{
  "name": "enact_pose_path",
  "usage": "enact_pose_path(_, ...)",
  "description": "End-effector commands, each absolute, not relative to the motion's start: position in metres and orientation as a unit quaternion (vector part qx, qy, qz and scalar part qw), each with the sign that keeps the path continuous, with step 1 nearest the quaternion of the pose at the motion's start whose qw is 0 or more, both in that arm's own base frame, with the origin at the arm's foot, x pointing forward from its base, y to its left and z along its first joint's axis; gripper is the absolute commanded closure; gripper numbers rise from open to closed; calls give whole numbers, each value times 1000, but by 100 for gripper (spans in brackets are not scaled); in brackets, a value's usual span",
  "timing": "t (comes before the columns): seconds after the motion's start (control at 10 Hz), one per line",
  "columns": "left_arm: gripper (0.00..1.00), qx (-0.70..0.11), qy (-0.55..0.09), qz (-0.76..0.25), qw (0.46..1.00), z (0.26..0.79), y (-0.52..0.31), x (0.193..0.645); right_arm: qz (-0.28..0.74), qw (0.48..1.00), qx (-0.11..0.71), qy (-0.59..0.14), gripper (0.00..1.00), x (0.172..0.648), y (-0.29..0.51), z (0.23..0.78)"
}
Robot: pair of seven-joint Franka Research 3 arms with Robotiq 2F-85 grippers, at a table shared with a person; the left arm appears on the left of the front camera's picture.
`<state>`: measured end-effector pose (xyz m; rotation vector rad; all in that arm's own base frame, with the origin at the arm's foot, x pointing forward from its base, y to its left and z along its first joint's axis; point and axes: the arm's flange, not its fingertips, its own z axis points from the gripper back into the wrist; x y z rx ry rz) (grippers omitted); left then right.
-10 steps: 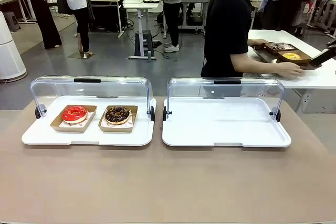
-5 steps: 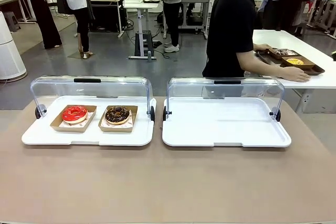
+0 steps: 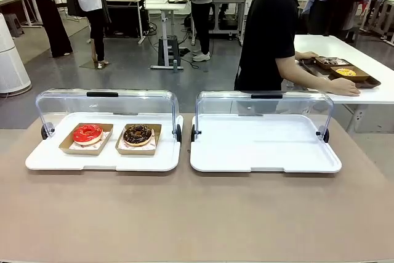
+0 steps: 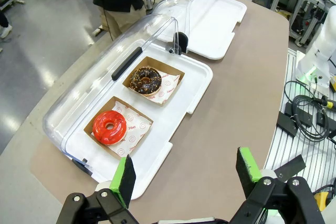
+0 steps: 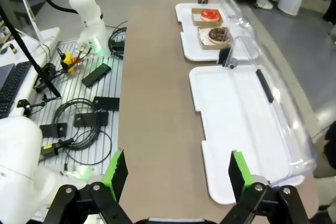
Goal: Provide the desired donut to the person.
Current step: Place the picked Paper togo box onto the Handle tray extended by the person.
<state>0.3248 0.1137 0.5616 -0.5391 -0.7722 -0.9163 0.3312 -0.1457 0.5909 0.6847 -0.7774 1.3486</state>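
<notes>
At side table, person (image 3: 269, 29) stays about in place.

Front view: fixed, low at robot's bench edge (image 3: 197, 226), facing across toward person (image 3: 269, 29). Left wrist view: high, angled down on left tray (image 4: 194, 90). Right wrist view: high above right tray (image 5: 231, 124). All share both trays.

Black fingers (image 4: 123, 174) with green pads, white arms.
</notes>
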Motion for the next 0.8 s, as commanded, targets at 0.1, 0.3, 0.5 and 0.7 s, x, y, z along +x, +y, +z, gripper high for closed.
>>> enact_pose_path(0.1, 0, -254, -366, -431, 785, 561, 115, 324, 601, 652, 308, -346, 0, 333, -144, 590)
enact_pose_path(0.3, 0, -254, -366, -431, 785, 561, 115, 324, 601, 652, 308, -346, 0, 333, -144, 590)
enact_pose_path(0.5, 0, -254, -366, -431, 785, 561, 115, 324, 601, 652, 308, -346, 0, 333, -144, 590)
enact_pose_path(0.7, 0, -254, -366, -431, 785, 561, 115, 324, 601, 652, 308, -346, 0, 333, -144, 590)
